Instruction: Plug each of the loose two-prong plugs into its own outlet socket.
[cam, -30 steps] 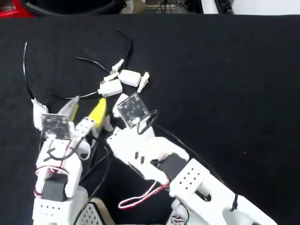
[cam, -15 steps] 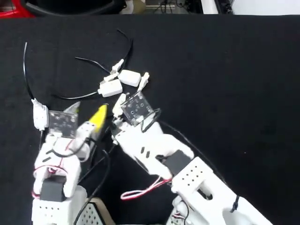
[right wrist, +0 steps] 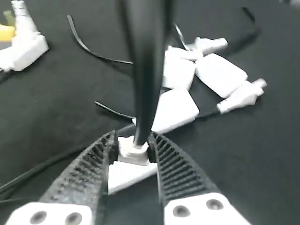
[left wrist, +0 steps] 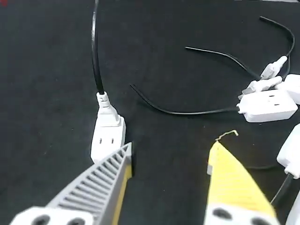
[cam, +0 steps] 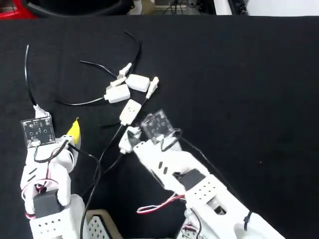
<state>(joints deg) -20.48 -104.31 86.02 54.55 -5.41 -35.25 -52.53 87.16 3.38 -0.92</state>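
The right hand (right wrist: 132,138) is clamped on a white cord end (right wrist: 132,157). Its ribbed fingers (right wrist: 91,176) pinch the collar where the black cord (right wrist: 145,70) leaves the body. Gripping there probably leaves the body free to be steered, and the cord runs up between the fingers instead of snagging. I cannot tell which way its prongs face. It sits near the middle of the black surface (cam: 239,74), at about 6 o'clock from the nearest socket block (cam: 130,112) and just beside it.

The left hand (left wrist: 171,152) has its fingers wide apart and holds nothing, at about 8 o'clock on the surface. Its grey fingertip is just beside a corded socket (left wrist: 108,140) that lies with its slots facing up. The hand looks placed to steady or take that socket for a plug.

By count there are three slim loose plugs: one (cam: 124,68), a second (cam: 118,79) close by it, and a third (cam: 153,85) slightly apart. All three lie at about 11 to 12 o'clock from the right hand. Two more socket blocks, (cam: 118,93) and (cam: 138,82), lie among them. With the nearest block, the corded socket by the left hand and the one just under the right hand, that makes five sockets. The piece in the right hand is one more plug. None of the three slim plugs is seated in a socket yet.
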